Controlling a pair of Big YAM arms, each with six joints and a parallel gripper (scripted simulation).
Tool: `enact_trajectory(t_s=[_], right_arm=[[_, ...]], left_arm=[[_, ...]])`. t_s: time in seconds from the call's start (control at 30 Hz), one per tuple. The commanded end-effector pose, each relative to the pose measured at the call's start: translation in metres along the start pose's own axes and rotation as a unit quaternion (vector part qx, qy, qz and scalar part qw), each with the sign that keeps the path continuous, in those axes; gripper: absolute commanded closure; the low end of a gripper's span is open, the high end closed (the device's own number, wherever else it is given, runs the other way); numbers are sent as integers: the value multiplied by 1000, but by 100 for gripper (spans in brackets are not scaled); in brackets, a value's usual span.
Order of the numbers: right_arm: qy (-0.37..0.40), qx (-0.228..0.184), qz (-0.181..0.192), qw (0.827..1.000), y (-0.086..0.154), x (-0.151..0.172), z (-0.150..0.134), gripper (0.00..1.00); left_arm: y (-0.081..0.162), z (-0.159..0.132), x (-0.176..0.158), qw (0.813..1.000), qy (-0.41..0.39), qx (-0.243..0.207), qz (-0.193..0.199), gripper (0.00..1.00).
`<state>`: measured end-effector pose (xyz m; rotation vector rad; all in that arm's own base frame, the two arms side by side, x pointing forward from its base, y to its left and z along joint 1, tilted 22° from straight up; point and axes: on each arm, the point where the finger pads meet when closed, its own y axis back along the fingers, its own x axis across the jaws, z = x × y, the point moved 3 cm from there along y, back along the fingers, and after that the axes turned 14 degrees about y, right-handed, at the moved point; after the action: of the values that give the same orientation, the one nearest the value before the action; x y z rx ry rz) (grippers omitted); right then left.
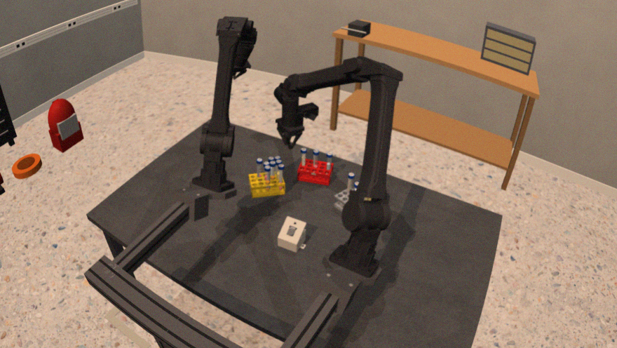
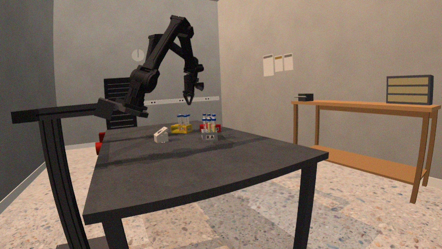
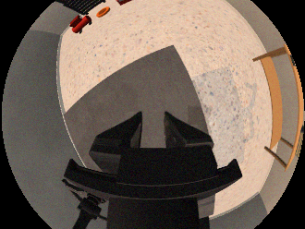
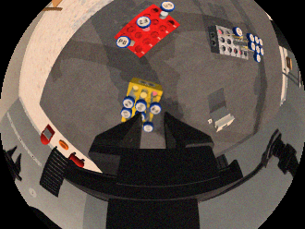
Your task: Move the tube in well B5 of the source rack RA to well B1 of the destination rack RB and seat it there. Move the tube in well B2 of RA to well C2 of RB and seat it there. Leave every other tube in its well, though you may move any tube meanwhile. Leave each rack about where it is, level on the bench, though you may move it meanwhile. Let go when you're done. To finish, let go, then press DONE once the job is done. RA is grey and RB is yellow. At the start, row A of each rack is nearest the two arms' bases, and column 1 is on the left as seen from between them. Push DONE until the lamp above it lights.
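Observation:
The grey rack RA (image 1: 342, 199) (image 2: 209, 136) (image 4: 213, 43) stands with blue-capped tubes, partly hidden behind the right arm in the top view. The yellow rack RB (image 1: 266, 191) (image 2: 176, 130) (image 4: 148, 83) holds several blue-capped tubes; its wells cannot all be told apart. My right gripper (image 1: 292, 146) (image 2: 189, 103) (image 4: 152, 115) is partly open and empty, pointing down high above the bench near RB and the red rack. My left gripper (image 1: 238, 76) (image 3: 153, 112) is partly open and empty, raised high, far from the racks. The DONE box (image 1: 290, 236) (image 2: 161, 136) (image 4: 225, 123) shows no lit lamp.
A red rack (image 1: 314, 177) (image 4: 159, 28) with three blue-capped tubes stands between RB and RA, farther from the arm bases. Tall tubes stand close together in RB and RA. The right arm reaches across above the bench.

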<state>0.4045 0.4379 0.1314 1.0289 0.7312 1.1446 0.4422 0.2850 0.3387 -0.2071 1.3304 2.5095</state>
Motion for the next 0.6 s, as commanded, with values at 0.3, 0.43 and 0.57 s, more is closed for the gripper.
enact_trajectory(t_s=[0.3, 0.43, 0.57], right_arm=[[-6, -6, 12, 1000, 4, -64, 47, 70], [-6, -7, 12, 1000, 4, -71, 51, 70], [-3, -3, 5, 1000, -2, -57, 77, 70]], left_arm=[[13, 13, -8, 1000, 7, -12, -14, 70], [13, 13, -8, 1000, 7, -12, -14, 70], [13, 13, -8, 1000, 7, -12, -14, 70]])
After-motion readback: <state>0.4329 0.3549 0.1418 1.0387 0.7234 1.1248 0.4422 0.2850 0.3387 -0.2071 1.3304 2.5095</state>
